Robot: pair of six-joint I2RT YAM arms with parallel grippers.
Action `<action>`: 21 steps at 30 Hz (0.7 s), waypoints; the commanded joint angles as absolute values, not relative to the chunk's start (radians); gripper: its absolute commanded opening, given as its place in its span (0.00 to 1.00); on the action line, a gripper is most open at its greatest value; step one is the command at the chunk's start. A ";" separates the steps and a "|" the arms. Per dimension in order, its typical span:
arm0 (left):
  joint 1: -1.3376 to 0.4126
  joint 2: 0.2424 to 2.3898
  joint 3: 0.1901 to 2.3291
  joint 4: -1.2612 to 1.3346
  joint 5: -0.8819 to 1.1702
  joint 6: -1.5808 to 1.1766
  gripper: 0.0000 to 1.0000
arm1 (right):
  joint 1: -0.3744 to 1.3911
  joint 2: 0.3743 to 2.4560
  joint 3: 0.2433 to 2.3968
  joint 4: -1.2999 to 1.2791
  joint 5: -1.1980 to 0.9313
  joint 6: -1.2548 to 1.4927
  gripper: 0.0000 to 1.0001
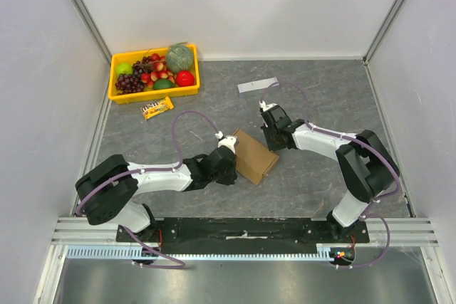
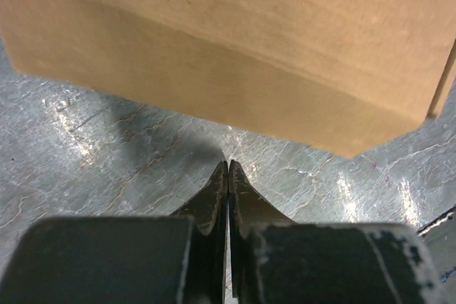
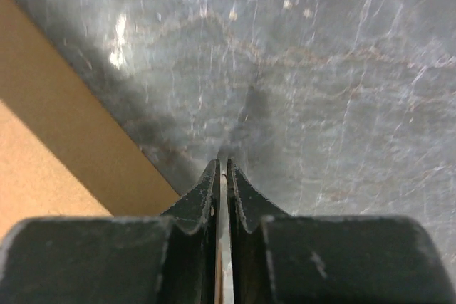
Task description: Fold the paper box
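Left end effector (image 2: 228,165): its two dark fingers are pressed flat together with nothing between them. The tips sit low over the grey table (image 1: 214,108) and point at the paper box (image 1: 255,156). In the left wrist view a strip of bare table shows between the tips and the box's brown side wall, so they are close to it but not touching. From above, this end effector lies at the box's left side.

The right end effector (image 3: 221,165) is closed as well, with only a hairline slit between its fingers and nothing gripped. It hangs over bare table just beyond the far right side of the box. In the right wrist view one cardboard edge runs diagonally across the lower left; the fingers are beside it, not on it.

The paper box is plain brown cardboard, a shallow rectangular shape. It lies near the middle of the table, somewhat toward the near edge, turned at an angle to the table's edges. It rests between the two end effectors and neither of them holds it.

A yellow tray (image 1: 142,97) of fruit stands in the far left corner of the table. A small snack bar (image 1: 157,107) lies just on its near side. A grey-white strip (image 1: 257,85) lies toward the far edge, well apart from the box.
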State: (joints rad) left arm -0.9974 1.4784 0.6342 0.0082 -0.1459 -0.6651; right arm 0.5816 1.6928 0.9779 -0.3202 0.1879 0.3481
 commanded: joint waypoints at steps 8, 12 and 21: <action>-1.002 1.519 0.702 0.008 -0.175 -0.666 0.02 | 0.607 1.523 0.827 -0.311 0.064 0.397 0.14; -1.002 1.534 0.727 0.006 -0.172 -0.653 0.02 | 0.606 1.502 0.822 -0.316 0.043 0.397 0.14; -1.002 1.563 0.752 0.015 -0.140 -0.655 0.02 | 0.640 1.463 0.790 -0.321 -0.038 0.443 0.14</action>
